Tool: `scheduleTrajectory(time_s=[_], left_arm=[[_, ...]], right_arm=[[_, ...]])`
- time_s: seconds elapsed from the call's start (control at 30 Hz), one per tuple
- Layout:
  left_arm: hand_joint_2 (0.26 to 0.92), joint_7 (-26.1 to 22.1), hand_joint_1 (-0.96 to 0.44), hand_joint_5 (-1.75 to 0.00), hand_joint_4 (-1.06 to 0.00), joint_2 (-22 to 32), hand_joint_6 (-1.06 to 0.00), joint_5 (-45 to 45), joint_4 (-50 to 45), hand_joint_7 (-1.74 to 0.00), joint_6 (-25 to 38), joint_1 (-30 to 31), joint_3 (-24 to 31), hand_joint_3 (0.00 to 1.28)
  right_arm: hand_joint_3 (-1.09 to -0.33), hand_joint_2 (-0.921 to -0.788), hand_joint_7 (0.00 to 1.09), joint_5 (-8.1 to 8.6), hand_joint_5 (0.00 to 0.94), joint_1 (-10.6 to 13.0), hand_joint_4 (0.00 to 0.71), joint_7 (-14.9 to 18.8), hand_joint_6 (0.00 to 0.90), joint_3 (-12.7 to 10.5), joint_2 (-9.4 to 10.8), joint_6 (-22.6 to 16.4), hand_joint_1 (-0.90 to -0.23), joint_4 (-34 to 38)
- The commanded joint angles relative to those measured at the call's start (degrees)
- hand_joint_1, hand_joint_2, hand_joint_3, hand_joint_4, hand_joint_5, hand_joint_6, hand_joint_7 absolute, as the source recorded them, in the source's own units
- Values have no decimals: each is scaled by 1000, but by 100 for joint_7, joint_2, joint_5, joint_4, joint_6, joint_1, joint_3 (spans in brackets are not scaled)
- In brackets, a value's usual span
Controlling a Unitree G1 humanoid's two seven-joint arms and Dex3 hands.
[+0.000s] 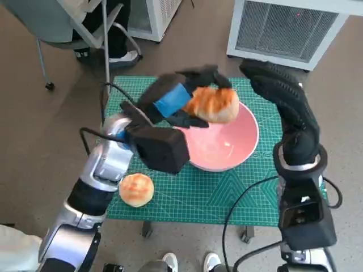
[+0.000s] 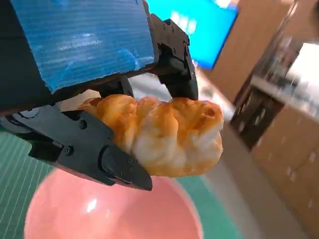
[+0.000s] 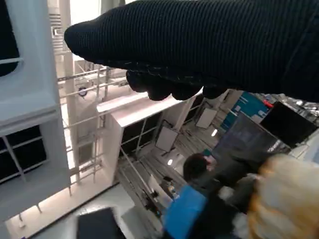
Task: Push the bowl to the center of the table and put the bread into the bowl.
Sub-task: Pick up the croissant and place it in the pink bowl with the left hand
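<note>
A green cutting mat (image 1: 227, 192) marked with a white grid covers the tabletop. Beyond its far edge, a white unit with a slatted grille (image 1: 286, 28) stands on the brown floor (image 1: 34, 147), with a second white cabinet (image 1: 161, 17) just to its left. At the far left, a person's dark-trousered leg and white-soled shoe (image 1: 122, 56) rest beside the metal legs of a chair (image 1: 85, 34). Two white shoe tips (image 1: 190, 262) show at the near edge of the floor.

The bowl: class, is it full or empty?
Empty. The bowl shows only bare pink inside; the left hand holds the bread above it.
</note>
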Motion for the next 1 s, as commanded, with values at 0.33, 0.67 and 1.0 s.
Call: scheduleTrajectory(time_s=[0.33,0.67,1.0], left_arm=[[921,-1561,-354,-6,-15,448,-138,-314,210,-46,-360,-275,-36,45],[921,-1372,-383,1,1,1037,-148,-744,-803,-41,-1061,487,686,32],[916,-1598,-318,-41,-94,1891,-241,-1575,-2254,-91,-1044,1726,1805,23]], right_arm=[[-761,-921,698,-130,5,198,322,-36,-1,-94,-119,61,-580,-178],[-764,-921,698,-99,4,256,321,-32,-1,-69,-122,118,-561,-239],[-765,-921,698,15,4,293,321,12,-1,-30,-121,142,-559,-270]])
